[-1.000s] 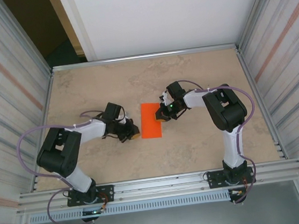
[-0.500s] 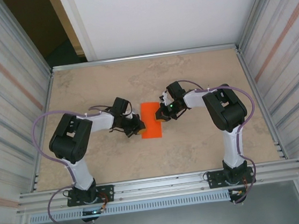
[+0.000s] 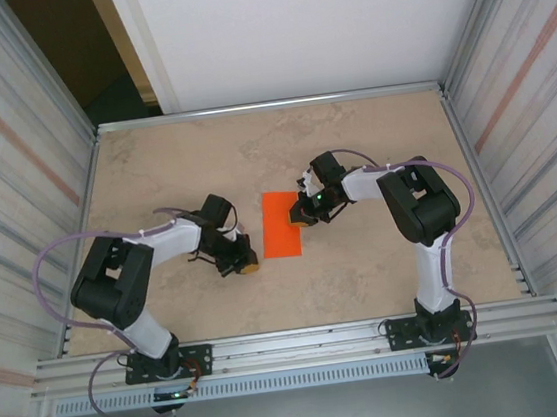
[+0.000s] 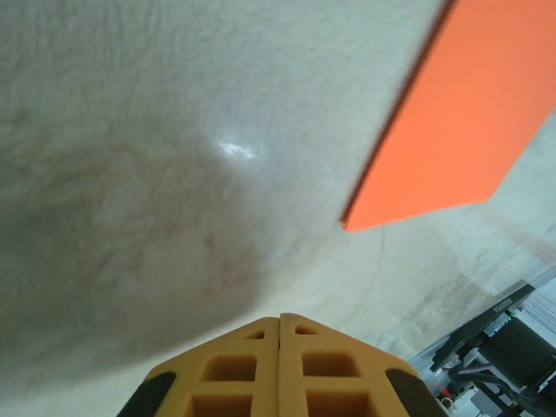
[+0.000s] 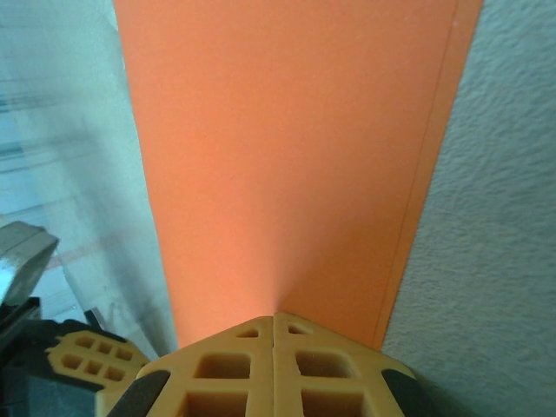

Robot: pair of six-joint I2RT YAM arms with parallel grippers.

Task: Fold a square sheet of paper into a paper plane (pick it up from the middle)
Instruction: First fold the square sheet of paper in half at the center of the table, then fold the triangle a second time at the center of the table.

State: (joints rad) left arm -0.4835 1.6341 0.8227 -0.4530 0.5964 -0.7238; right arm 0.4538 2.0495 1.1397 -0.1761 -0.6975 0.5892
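The square sheet of paper (image 3: 281, 224) is bright orange and lies flat on the table as an upright rectangle, narrower than a square. In the right wrist view a second layer's edge runs along one long side of the paper (image 5: 287, 156). My right gripper (image 3: 302, 215) is shut, its tips (image 5: 274, 315) resting on the paper's right edge. My left gripper (image 3: 249, 266) is also shut and holds nothing, sitting just left of the paper's near left corner without touching it. The left wrist view has the closed fingertips (image 4: 280, 318) over bare table, with the paper's corner (image 4: 460, 113) ahead to the right.
The beige stone-pattern table (image 3: 371, 138) is bounded by a metal rail (image 3: 267, 106) at the back and corrugated walls on both sides. Cables loop off both arms. Open tabletop lies behind and in front of the paper.
The left gripper reached the paper's left edge half a second ago, then pulled back toward the near left. The right arm and the paper have stayed put.
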